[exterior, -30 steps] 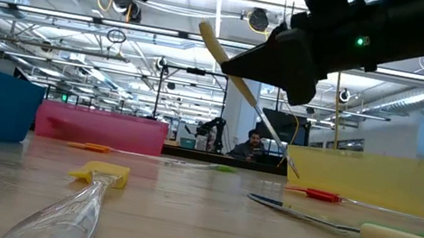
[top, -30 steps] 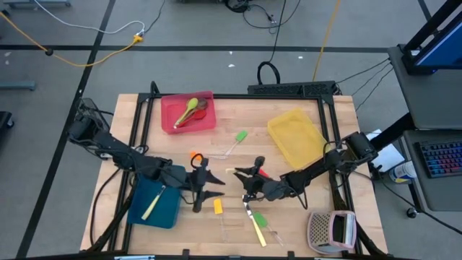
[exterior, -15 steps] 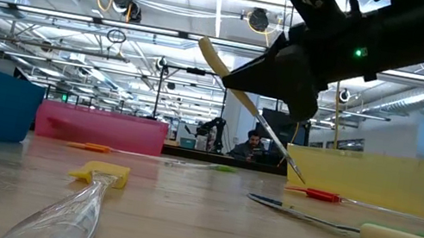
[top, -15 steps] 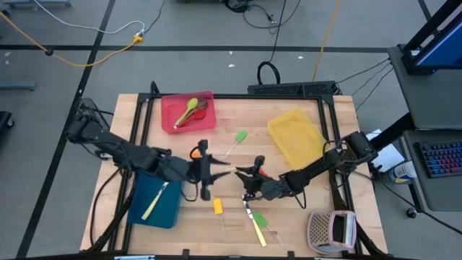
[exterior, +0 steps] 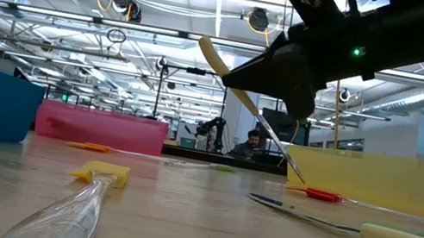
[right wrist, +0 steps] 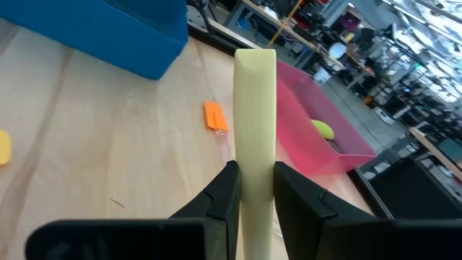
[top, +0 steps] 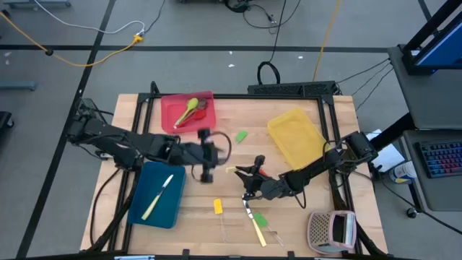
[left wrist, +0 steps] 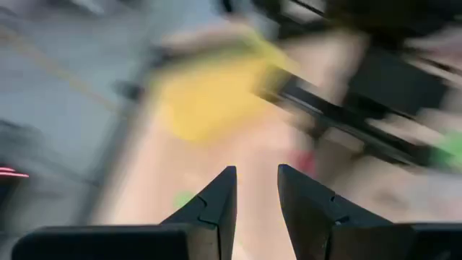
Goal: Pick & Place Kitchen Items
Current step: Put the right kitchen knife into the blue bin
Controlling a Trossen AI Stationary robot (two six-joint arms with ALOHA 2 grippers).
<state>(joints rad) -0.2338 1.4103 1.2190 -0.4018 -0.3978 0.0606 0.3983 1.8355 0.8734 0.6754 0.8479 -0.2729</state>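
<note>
Swinging away from the blue tray (top: 153,206), the left gripper (top: 208,155) is now hovering beside the red tray (top: 172,119), fingers slightly parted, its wrist view smeared. The right gripper (right wrist: 254,189) is clamping a cream-handled knife (right wrist: 255,137) near the yellow tray (top: 297,141).

Motion blur is smearing the left wrist view beyond the left gripper (left wrist: 256,189); the cream-handled knife's (right wrist: 255,137) blade is sticking out past the right gripper's fingers (right wrist: 216,198).

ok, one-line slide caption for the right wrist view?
Right gripper clamps a cream-handled knife above the wooden table, facing the pink tray and blue tray.
</note>
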